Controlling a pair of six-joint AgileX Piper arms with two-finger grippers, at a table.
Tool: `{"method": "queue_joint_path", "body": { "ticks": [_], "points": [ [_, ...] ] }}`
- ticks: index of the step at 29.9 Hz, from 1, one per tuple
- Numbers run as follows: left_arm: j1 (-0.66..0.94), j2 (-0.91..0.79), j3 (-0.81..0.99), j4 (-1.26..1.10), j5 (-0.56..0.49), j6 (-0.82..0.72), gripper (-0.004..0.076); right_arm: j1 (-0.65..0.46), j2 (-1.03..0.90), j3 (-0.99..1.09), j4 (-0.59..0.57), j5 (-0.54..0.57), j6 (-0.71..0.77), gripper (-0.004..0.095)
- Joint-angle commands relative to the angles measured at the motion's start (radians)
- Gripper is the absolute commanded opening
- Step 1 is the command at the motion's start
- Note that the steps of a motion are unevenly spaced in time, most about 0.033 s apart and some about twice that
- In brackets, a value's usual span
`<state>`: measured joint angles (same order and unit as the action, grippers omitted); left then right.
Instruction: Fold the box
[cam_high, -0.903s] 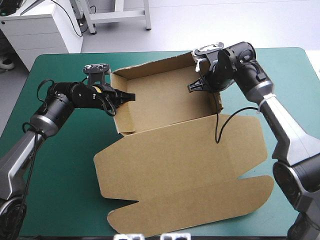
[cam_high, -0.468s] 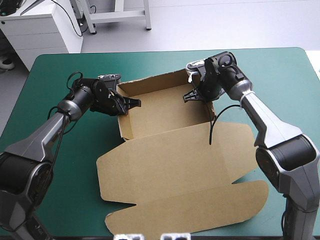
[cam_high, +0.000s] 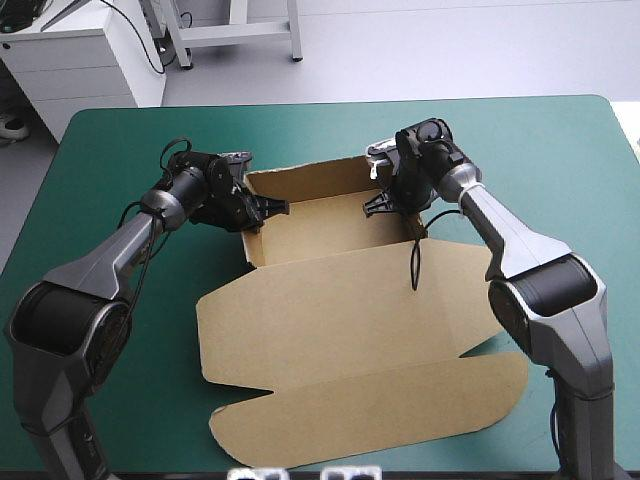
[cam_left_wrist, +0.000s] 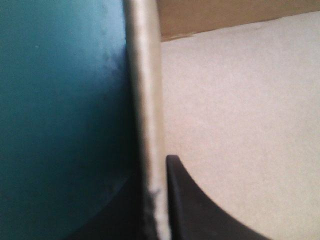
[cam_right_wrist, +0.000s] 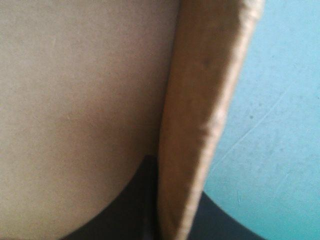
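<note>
The brown box (cam_high: 350, 310) lies mid-table as an open tray (cam_high: 320, 225) at the far side, with its lid spread flat toward the front edge. My left gripper (cam_high: 268, 208) is shut on the tray's left wall (cam_high: 250, 240). In the left wrist view that wall's edge (cam_left_wrist: 145, 100) runs up between the black fingers (cam_left_wrist: 200, 210) of my left gripper (cam_left_wrist: 155, 210). My right gripper (cam_high: 378, 200) is shut on the right wall (cam_high: 418, 222). In the right wrist view that wall's edge (cam_right_wrist: 200, 125) stands between the two fingers of my right gripper (cam_right_wrist: 175, 215), with the inner finger (cam_right_wrist: 130, 205) inside the tray.
The flat lid's front flap (cam_high: 400, 405) reaches close to the table's front edge. Teal-green cover (cam_high: 560, 150) shows on both sides of the box and beyond the tray's back wall (cam_high: 310, 180).
Both grippers have come down and drawn toward each other while holding the side walls. The tray now looks narrower and sits lower on the table.
</note>
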<state>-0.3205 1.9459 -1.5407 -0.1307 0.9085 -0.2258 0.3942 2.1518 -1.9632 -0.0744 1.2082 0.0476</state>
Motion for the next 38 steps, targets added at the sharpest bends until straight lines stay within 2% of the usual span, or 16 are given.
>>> {"method": "queue_joint_path", "body": {
  "ticks": [1,5,7,10,14,16,20,30,38],
  "points": [
    [-0.002,0.011,0.008,0.076,-0.030,0.022,-0.0008,0.006,0.013,-0.003,0.030,-0.037,-0.048,-0.0014],
    [-0.002,0.011,0.008,0.059,-0.023,0.040,-0.0004,0.006,0.015,-0.011,-0.011,0.007,-0.055,-0.0010],
    [-0.002,0.011,0.007,0.019,0.008,0.104,0.0032,0.004,0.015,-0.033,-0.011,0.043,-0.098,0.0027],
    [-0.002,0.011,0.007,-0.031,0.029,0.172,0.0169,-0.008,0.003,-0.067,0.039,0.043,-0.131,0.0180],
    [-0.002,0.011,0.007,-0.027,0.043,0.174,0.0377,-0.011,-0.010,-0.107,0.036,0.043,-0.136,0.0409],
    [-0.002,0.011,-0.003,-0.019,0.076,0.169,0.0426,-0.014,-0.014,-0.113,0.035,0.043,-0.128,0.0452],
    [-0.002,0.011,-0.046,-0.003,0.136,0.105,0.0428,-0.018,-0.026,-0.113,0.035,0.043,-0.128,0.0452],
    [-0.002,0.011,-0.233,-0.003,0.341,0.094,0.0426,-0.018,-0.087,-0.113,-0.020,0.043,-0.128,0.0454],
    [-0.002,0.002,-0.339,0.001,0.376,0.094,0.0425,-0.053,-0.137,-0.119,-0.003,0.043,-0.128,0.0455]
  ]
}}
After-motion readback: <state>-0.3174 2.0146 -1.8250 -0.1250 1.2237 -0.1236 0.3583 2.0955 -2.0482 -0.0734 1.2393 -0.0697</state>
